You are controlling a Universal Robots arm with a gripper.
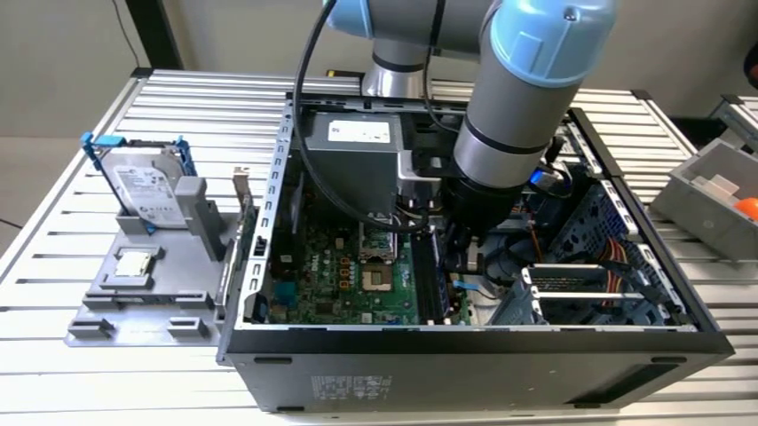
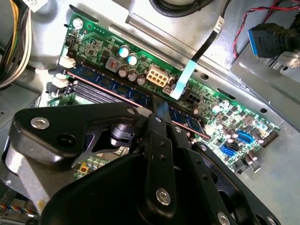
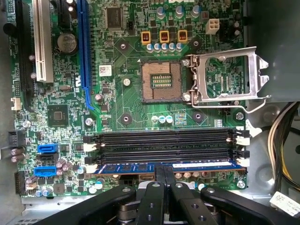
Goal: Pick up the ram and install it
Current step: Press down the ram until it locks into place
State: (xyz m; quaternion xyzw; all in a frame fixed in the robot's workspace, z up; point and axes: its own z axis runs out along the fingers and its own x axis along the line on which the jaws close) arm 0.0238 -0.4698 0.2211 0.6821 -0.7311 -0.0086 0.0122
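The ram (image 3: 126,167) is a long blue stick lying in the outermost memory slot of the green motherboard (image 3: 126,108), with white end clips (image 3: 243,162) at its ends. It also shows in the second wrist view as the ram (image 2: 110,84). My gripper (image 3: 164,169) is shut, and its two black fingertips rest side by side on the middle of the stick's top edge, as the gripper (image 2: 161,108) also shows. In the exterior view the gripper (image 1: 456,257) reaches down into the open computer case (image 1: 474,342).
Two empty black memory slots (image 3: 164,139) lie beside the ram. The processor socket (image 3: 161,80) is bare, its metal latch (image 3: 225,75) swung open. Outside the case, a grey fixture (image 1: 154,293) carries a blue-framed hard drive (image 1: 148,182) and a small silver chip (image 1: 134,264). Cables (image 2: 14,42) hang nearby.
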